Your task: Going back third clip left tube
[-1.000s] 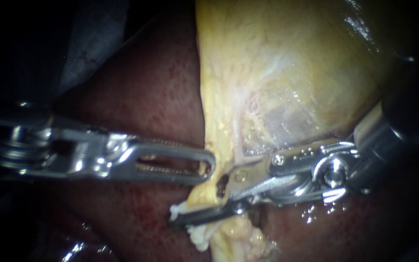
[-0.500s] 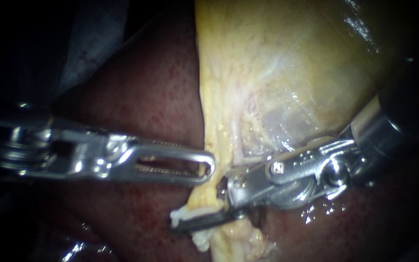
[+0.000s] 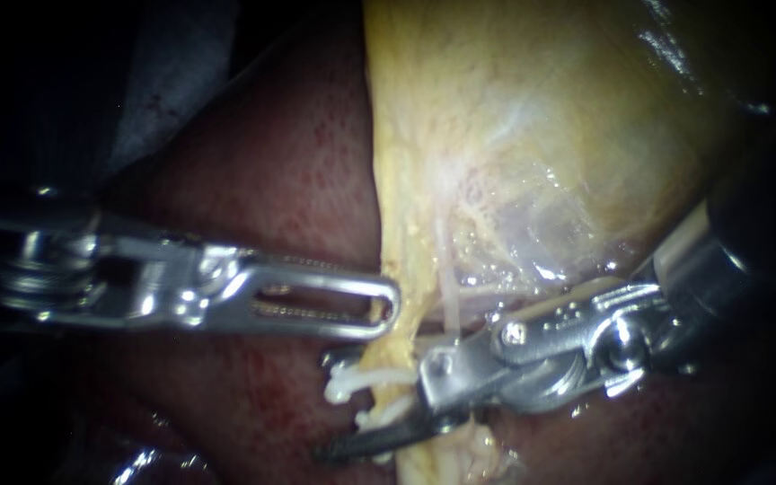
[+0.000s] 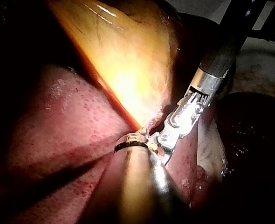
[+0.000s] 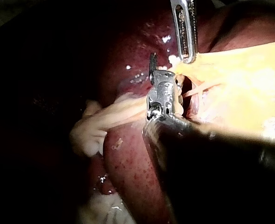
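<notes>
Your right instrument (image 3: 339, 409) grips nothing in the endoscope view. Its jaws stand apart astride the left tube (image 3: 379, 355), with the white clips (image 3: 345, 384) between them, so your way out probably lies rightward, along the shaft. Left wrist view: clips hidden. Right wrist view: the tube runs crosswise under the jaws.

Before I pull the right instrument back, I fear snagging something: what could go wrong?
The right instrument has its dark tip below the white clips, so it might catch one. Thin pale strands stretch beside its hinge and could tear. The left instrument sits close above, so they could collide.
</notes>
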`<state>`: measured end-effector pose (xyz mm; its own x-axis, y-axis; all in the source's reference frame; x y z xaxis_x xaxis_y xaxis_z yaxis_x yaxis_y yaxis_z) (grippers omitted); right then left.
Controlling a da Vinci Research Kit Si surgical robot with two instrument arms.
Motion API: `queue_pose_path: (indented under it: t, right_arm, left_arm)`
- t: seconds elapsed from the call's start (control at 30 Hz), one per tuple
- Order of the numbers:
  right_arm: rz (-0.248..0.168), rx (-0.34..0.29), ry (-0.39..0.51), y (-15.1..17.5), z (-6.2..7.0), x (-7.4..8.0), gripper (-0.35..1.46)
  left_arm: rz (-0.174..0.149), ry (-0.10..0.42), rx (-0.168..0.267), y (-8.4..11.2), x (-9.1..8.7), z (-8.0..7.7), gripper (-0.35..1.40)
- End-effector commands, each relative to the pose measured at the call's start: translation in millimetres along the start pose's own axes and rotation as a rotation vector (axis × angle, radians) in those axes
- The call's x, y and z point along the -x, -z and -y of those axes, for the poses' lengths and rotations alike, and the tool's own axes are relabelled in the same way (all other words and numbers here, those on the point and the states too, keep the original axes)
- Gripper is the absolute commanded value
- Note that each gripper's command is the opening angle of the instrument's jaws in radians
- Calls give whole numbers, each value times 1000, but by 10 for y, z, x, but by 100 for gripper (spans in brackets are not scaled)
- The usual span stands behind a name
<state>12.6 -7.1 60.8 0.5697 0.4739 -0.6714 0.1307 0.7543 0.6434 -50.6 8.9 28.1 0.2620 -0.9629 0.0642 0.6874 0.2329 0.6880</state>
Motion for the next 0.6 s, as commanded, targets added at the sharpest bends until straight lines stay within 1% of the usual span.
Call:
queue_pose_path:
  t: [0.03, 0.2, 0.33, 0.43, 0.5, 0.6]
  right_arm:
    - [-1, 0, -2, 5, -2, 0, 50]
    - [-11, 16, -13, 24, -8, -1, 50]
    - [-18, 25, -20, 43, -9, -5, 50]
    - [-32, 36, -27, 58, -9, -9, 50]
    - [-50, 37, -31, 69, -9, -12, 50]
    - [-59, 44, -37, 85, -8, -13, 50]
  left_arm:
    - [0, 0, 0, 0, 0, 0, -35]
    - [0, 0, 0, 0, 0, 0, -35]
    - [0, 0, 0, 0, 0, 0, -35]
    - [0, 0, 0, 0, 0, 0, -35]
    - [0, 0, 0, 0, -1, 0, -35]
    - [0, 0, 0, 0, -1, 0, -35]
